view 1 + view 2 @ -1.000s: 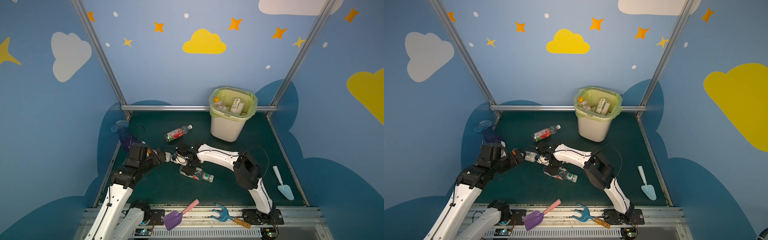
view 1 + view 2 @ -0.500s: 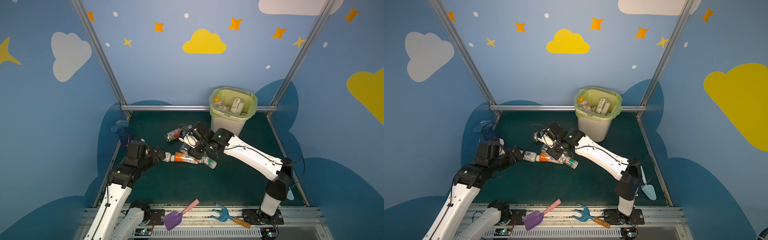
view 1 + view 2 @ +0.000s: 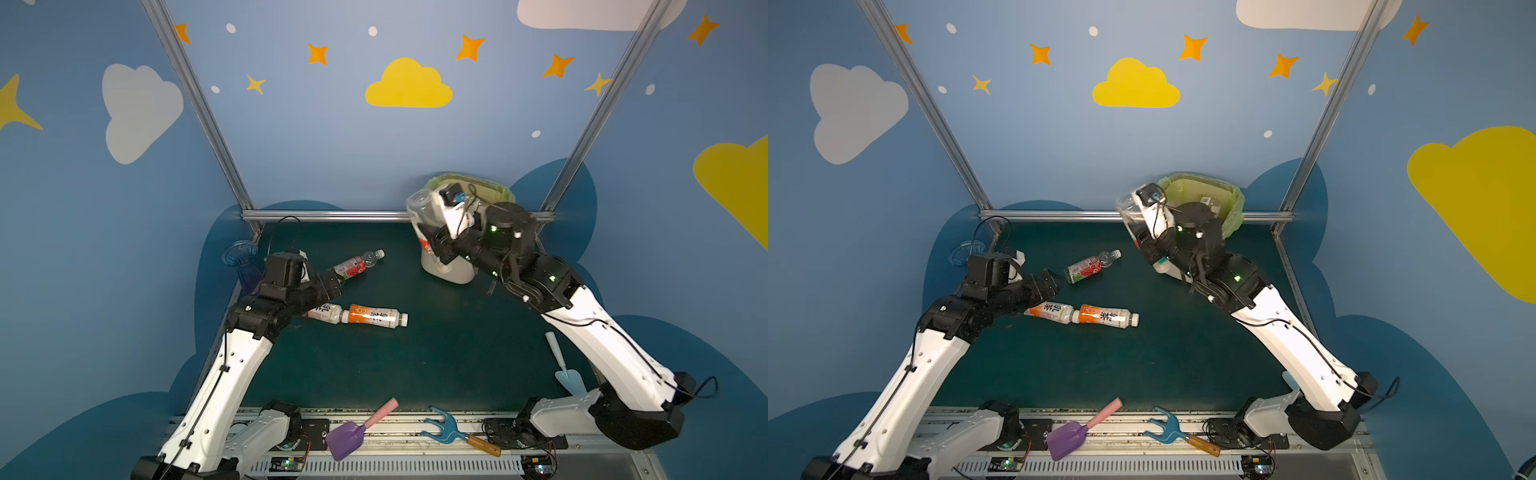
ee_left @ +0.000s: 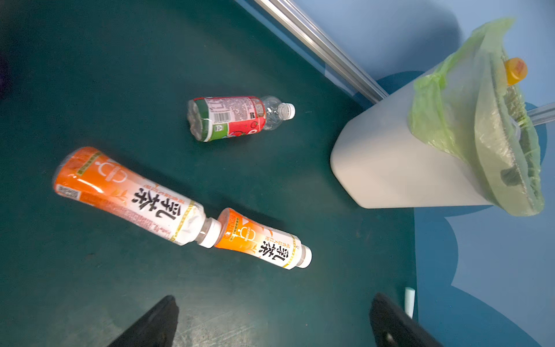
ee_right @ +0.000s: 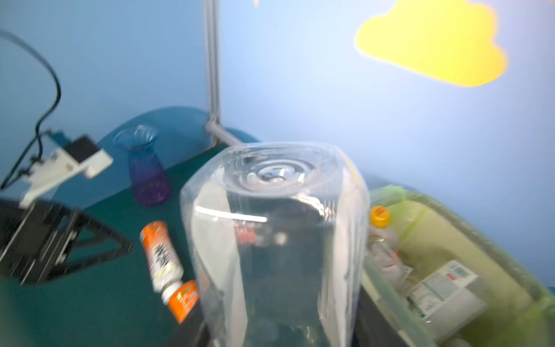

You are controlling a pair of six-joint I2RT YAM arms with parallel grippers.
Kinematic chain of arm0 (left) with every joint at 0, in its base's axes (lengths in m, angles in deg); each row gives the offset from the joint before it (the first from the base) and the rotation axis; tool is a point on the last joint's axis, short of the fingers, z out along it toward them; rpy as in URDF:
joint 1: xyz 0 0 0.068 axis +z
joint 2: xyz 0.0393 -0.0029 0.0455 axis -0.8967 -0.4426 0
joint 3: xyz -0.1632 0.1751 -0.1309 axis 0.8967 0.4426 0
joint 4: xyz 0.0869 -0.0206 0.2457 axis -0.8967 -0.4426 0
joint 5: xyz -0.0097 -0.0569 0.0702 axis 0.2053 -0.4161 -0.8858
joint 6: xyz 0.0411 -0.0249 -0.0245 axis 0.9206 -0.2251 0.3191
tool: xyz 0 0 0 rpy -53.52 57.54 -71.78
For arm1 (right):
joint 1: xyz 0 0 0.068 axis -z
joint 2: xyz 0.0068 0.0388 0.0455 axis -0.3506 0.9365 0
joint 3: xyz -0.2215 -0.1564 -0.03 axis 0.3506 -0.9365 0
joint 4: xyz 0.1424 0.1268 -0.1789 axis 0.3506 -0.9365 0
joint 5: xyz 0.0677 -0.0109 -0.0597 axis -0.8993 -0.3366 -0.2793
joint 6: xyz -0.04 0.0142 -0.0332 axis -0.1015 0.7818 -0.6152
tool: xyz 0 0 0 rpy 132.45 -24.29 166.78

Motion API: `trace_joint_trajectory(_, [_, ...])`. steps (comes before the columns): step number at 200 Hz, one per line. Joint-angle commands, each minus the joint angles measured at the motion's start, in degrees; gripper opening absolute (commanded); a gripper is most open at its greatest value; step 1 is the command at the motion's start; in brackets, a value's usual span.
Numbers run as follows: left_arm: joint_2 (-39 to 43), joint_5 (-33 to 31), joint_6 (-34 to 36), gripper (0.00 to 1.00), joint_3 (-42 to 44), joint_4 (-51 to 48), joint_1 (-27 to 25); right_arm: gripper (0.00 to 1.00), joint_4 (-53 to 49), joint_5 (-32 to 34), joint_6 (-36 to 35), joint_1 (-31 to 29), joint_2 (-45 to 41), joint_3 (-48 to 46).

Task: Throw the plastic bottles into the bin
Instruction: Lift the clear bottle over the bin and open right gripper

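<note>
The right tool (image 3: 437,244) is closed around the clear bottle (image 3: 420,210) and holds it high in the air with its base turned upward. The bottle is just beside the mouth of the bin (image 4: 384,162), on the side that faces the left edge of the desk (image 3: 415,365), and is not yet over the opening. The bin stands at the back edge of the desk, near the back right corner. Inside it a yellow-capped bottle (image 5: 380,217) sits close to the rim, next to some others. The left tool (image 4: 271,323) hangs well above the desk near the left edge with its jaws wide apart and nothing between them. Three bottles lie on the desk before it. The red and green bottle (image 4: 229,117) lies alone toward the back. Nearer the front, the left orange bottle (image 4: 129,195) and the right orange bottle (image 4: 264,240) make one line, the cap of the former touching the base of the latter.
</note>
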State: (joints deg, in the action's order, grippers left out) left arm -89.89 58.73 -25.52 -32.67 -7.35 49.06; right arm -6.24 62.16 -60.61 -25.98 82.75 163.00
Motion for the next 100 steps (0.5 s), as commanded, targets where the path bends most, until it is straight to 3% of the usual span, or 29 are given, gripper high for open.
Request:
trace_joint_trajectory(1, [-2.7,0.4,1.2,1.0,-2.5,3.4,-2.8,0.46,19.1,2.3,-3.4,2.3,-1.1,-1.8])
trace_joint_trajectory(24, [-5.2,-1.9,1.4,1.0,-3.9,4.4,-5.4,0.47,25.1,-0.2,-4.1,6.9,1.3,0.5])
trace_joint_trajectory(56, [-6.0,-2.8,0.7,1.0,-3.9,5.7,-6.4,0.49,25.6,-4.7,1.2,17.5,9.7,7.4])
trace_joint_trajectory(84, [-6.1,-4.0,0.8,1.0,-3.9,4.7,-6.6,0.52,24.6,-9.8,7.0,27.4,23.2,16.3])
trace_joint_trajectory(100, [-6.0,-4.8,0.8,1.0,-4.2,3.7,-6.6,0.61,20.2,-15.2,10.1,30.8,32.5,24.5])
